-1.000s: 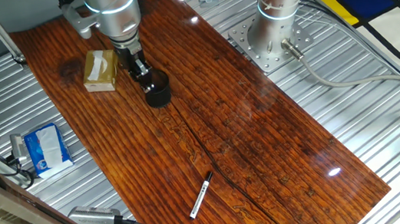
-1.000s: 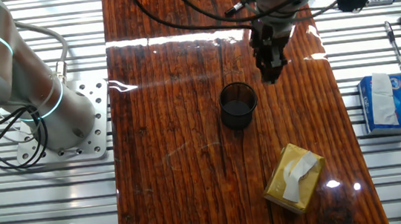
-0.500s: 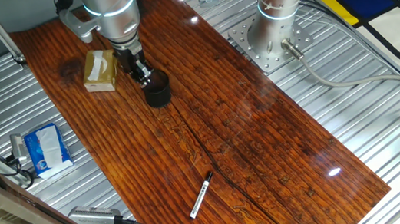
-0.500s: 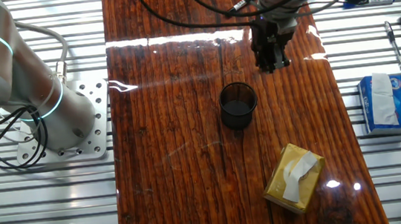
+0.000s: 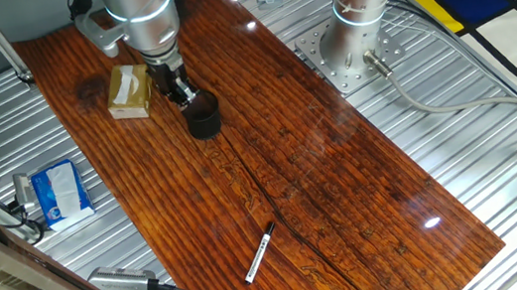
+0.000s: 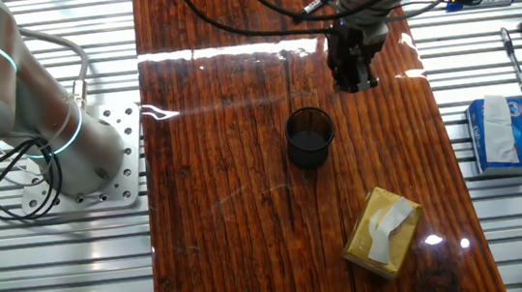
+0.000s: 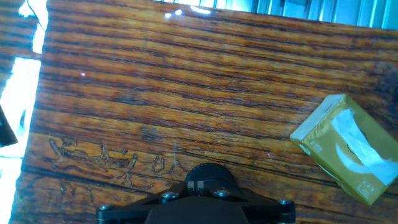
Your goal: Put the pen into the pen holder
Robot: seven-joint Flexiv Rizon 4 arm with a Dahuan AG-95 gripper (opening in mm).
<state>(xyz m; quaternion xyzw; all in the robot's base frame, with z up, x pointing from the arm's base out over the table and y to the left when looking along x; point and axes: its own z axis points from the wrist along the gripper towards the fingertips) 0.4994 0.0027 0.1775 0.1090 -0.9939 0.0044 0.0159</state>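
The pen [image 5: 260, 252], slim and white with a black cap end, lies flat on the wooden table [image 5: 342, 174] near its front end, far from the arm. The pen holder [image 5: 203, 119] is a small black round cup standing upright; it also shows in the other fixed view [image 6: 310, 137] and looks empty. My gripper [image 5: 181, 90] hangs just beside the cup, well above the table, also seen in the other fixed view [image 6: 355, 76]. In the hand view its fingers [image 7: 202, 185] look closed together with nothing between them. The pen is out of view in the other fixed view and the hand view.
A gold tissue pack [image 5: 128, 90] lies close by the gripper, also in the hand view [image 7: 348, 146]. A blue tissue pack [image 5: 59, 191] and a grey cylindrical tool [image 5: 121, 280] lie off the wood. The arm's base [image 5: 356, 47] stands beside the table.
The gripper has stayed in place by the pen holder. The pen and the cup have not moved.
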